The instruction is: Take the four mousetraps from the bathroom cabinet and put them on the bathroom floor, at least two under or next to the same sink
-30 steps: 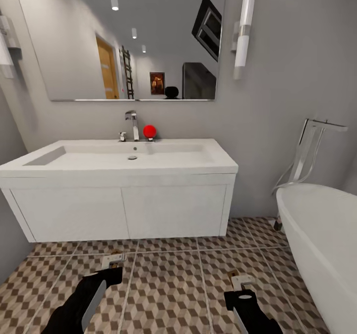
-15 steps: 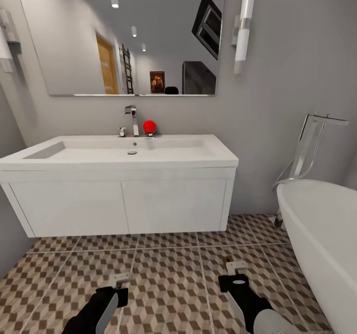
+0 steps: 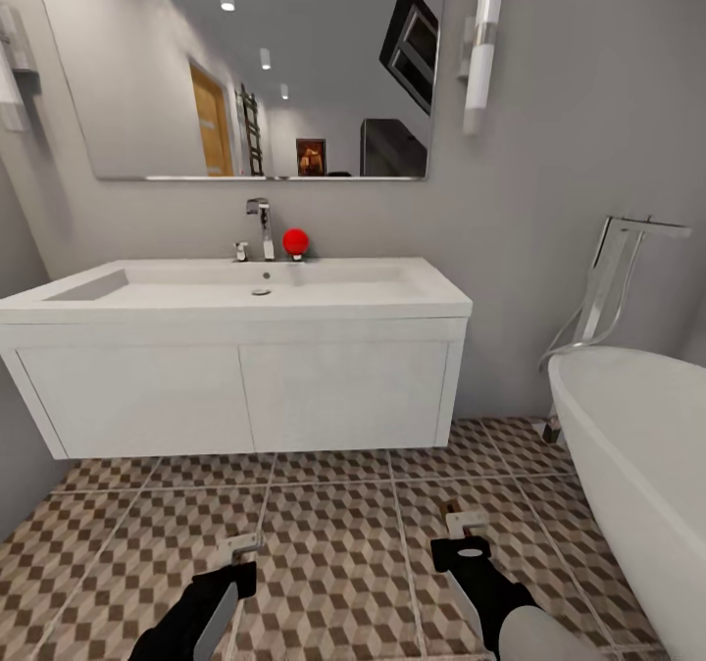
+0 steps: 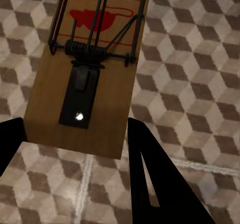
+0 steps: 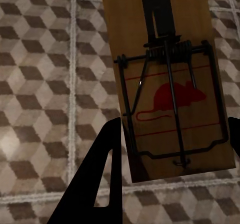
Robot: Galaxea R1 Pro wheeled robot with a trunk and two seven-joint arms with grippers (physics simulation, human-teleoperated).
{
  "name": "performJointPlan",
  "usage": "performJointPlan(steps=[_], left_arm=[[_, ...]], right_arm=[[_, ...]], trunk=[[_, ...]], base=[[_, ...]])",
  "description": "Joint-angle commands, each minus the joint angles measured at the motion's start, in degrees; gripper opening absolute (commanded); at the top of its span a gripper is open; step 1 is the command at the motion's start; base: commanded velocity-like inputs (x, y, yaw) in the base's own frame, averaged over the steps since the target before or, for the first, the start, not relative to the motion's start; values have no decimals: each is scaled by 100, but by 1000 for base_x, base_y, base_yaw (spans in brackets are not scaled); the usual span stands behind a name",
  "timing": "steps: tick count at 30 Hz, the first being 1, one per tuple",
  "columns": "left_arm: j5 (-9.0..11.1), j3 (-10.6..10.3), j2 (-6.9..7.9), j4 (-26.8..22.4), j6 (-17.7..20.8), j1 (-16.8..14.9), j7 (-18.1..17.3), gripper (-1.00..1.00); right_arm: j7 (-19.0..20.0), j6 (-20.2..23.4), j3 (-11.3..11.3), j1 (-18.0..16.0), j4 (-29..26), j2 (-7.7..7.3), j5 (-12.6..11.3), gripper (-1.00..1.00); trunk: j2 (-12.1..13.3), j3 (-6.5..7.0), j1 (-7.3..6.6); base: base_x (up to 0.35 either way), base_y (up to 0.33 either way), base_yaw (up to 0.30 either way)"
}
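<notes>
Each mousetrap, left point(image 4: 90, 79) and right point(image 5: 167, 79), bears a red mouse drawing and no readable writing. The left gripper point(image 4: 75, 149) and right gripper point(image 5: 172, 149) seem clamped on them, low over the cube-patterned floor point(image 3: 333, 533) before the white sink point(image 3: 245, 386), bathtub point(image 3: 637, 445) beside.

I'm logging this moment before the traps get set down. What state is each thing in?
left gripper: shut on left mousetrap, held above the bathroom floor.
right gripper: shut on right mousetrap, also above the tiles.
sink: both door panels closed.
sink tap: no water running.
</notes>
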Motion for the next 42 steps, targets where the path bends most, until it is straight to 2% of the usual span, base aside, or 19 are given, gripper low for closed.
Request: performJointPlan(steps=[1, 5, 11, 14, 16, 21, 23, 30, 35, 42], left_arm=[[37, -16, 2, -12, 14, -1, 36, -100], [-12, -16, -7, -59, -41, -2, 85, -100], [-458, -16, -68, -203, -109, -4, 218, -100], [-531, -20, -86, -204, -246, -3, 232, -100], [-548, -23, -83, -182, -294, -3, 234, -100], [-555, -19, -82, -176, -317, -1, 235, -100], [-556, -18, -83, -176, -322, -1, 235, -100], [-554, -16, -84, -190, -325, -1, 236, -100], [-556, -16, -84, -207, -326, -2, 236, -100], [-542, -23, -87, -221, -326, -1, 236, -100]], right_arm=[[11, 30, -39, -2, -11, 6, 45, -100], [8, 21, -50, -2, -3, 6, 20, -100], [10, 15, -56, -2, -3, 10, 29, -100], [13, 27, -54, -2, -12, 9, 36, -100], [-42, 39, -55, -2, -24, 13, 48, -100], [-660, -1, -56, -2, -33, 14, 37, -100], [-783, -3, -56, -2, -34, 14, 34, -100], [-870, 17, -56, -2, -35, 18, 31, -100], [-878, 13, -56, -2, -35, 104, 30, -100], [-878, -6, -56, -2, -35, 127, 30, -100]], trunk=[[-44, -24, 21], [-205, -96, 109], [-406, -208, 222], [-410, -274, 229], [-413, -319, 234], [-420, -430, 247], [-422, -474, 252], [-432, -629, 271], [-438, -740, 283], [-447, -873, 299]], base=[[0, 0, 0], [0, 0, 0], [0, 0, 0], [0, 0, 0], [0, 0, 0], [0, 0, 1], [0, 0, 51], [0, 0, 204], [0, 0, 269], [0, 0, 233]])
